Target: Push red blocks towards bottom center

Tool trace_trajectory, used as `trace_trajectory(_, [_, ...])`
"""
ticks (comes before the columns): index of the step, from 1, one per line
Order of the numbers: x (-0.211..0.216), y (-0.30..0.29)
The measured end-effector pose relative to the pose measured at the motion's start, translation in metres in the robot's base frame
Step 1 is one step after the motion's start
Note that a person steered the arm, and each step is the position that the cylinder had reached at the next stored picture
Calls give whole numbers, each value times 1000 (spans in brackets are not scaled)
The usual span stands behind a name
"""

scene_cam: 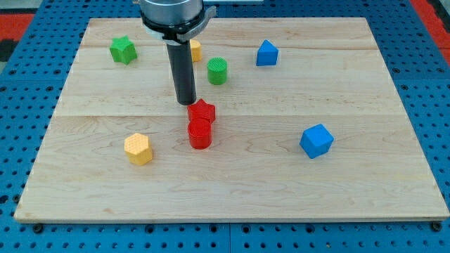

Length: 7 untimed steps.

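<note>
A red star block (202,111) and a red cylinder (200,133) sit touching each other near the board's middle, the star above the cylinder in the view. My tip (186,102) is just left of and above the star, at its upper-left edge, touching or nearly touching it.
A green star block (123,50) lies at the top left. A yellow block (195,50) shows partly behind the rod. A green cylinder (217,71) and a blue block (266,53) lie at the top. A yellow hexagon (138,148) lies left, a blue cube (316,140) right. The wooden board (365,190) rests on blue pegboard.
</note>
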State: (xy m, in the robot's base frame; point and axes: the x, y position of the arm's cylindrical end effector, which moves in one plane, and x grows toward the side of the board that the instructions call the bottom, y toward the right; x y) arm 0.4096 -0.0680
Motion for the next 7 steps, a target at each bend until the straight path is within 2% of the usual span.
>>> trace_trajectory(1, [3,3])
trace_trajectory(3, [34,5])
trace_trajectory(5, [34,5])
trace_trajectory(7, [9,21])
